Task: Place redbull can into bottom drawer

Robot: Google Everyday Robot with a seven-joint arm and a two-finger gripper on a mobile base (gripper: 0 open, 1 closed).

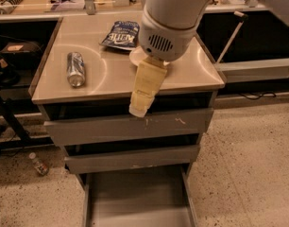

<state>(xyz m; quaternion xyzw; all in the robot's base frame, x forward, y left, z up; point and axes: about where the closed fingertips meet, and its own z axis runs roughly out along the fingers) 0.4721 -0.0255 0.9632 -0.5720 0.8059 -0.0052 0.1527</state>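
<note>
The redbull can (75,68) is slim and silver-and-blue. It lies on its side on the left part of the cabinet top (106,82). The bottom drawer (140,200) is pulled out below, and its flat grey floor shows bare. My gripper (140,109) is cream-coloured and hangs from the big white arm over the front edge of the top, near the middle. It is well to the right of the can and holds nothing that I can see.
A dark blue crisp bag (121,34) lies at the back of the top. A white bowl (134,57) is mostly hidden behind my arm. The two upper drawers (130,126) are pushed in. A small bottle (39,164) lies on the floor at the left. A counter runs behind.
</note>
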